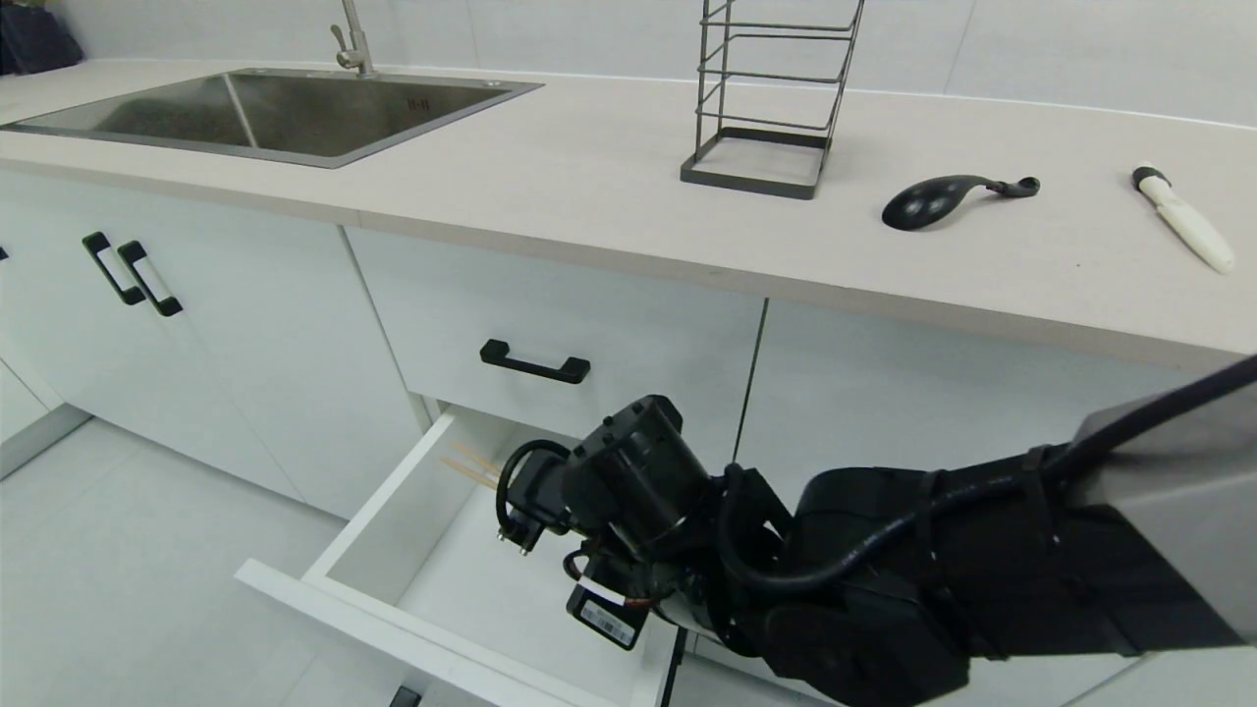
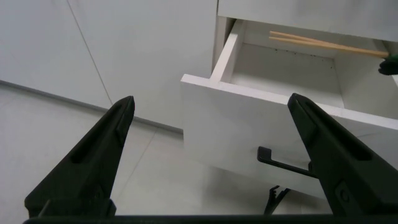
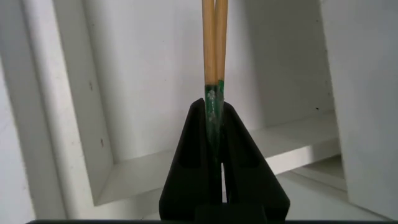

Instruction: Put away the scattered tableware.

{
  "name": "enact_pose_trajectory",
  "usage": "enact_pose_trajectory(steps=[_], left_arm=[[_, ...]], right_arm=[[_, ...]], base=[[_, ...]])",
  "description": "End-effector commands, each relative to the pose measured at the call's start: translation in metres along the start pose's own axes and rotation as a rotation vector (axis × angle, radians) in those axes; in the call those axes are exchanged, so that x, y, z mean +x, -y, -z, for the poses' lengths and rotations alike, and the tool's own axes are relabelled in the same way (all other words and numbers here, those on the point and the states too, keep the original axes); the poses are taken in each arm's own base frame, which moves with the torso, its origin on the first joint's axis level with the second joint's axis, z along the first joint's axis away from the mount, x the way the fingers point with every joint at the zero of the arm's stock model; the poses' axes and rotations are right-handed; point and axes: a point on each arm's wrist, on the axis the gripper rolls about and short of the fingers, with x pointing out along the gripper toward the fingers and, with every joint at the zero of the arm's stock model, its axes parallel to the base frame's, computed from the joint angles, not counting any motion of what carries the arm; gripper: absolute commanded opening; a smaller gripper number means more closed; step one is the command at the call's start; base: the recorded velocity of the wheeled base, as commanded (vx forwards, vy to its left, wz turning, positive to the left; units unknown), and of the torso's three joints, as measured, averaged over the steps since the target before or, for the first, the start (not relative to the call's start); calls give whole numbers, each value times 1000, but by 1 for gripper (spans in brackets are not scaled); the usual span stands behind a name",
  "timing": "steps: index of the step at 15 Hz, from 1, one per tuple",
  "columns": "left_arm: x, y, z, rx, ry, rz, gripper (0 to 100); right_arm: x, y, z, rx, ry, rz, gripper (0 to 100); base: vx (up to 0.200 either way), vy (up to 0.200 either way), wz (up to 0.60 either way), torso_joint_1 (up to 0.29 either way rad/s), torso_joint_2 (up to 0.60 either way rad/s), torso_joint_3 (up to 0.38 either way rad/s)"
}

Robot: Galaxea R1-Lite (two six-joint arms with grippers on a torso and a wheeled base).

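Note:
A pair of wooden chopsticks with green ends is clamped in my right gripper, which is shut on them over the inside of the open white drawer. In the head view the chopstick tips poke out past my right wrist, near the drawer's back left corner. From the left wrist view the same chopsticks lie across the drawer interior. My left gripper hangs open and holds nothing, out in front of the drawer above the floor. On the counter lie a black spoon and a cream-handled brush.
A dark wire rack stands on the counter to the left of the spoon. A steel sink with a tap is at the far left. A shut drawer with a black handle sits above the open one. Cabinet doors stand to the left.

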Motion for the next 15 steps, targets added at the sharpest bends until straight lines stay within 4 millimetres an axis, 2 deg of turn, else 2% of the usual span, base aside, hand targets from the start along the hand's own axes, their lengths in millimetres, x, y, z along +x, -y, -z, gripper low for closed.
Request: enact_pose_trajectory(steps=[1, 7, 15], left_arm=[[0, 0, 0, 0, -1, 0, 100], [0, 0, 0, 0, -1, 0, 100], [0, 0, 0, 0, -1, 0, 100]], right_arm=[[20, -3, -3, -1, -24, 4, 0], [36, -10, 0, -12, -43, 4, 0], [67, -3, 10, 19, -88, 28, 0]], base=[[0, 0, 0, 0, 0, 0], [0, 0, 0, 0, 0, 0], [0, 0, 0, 0, 0, 0]])
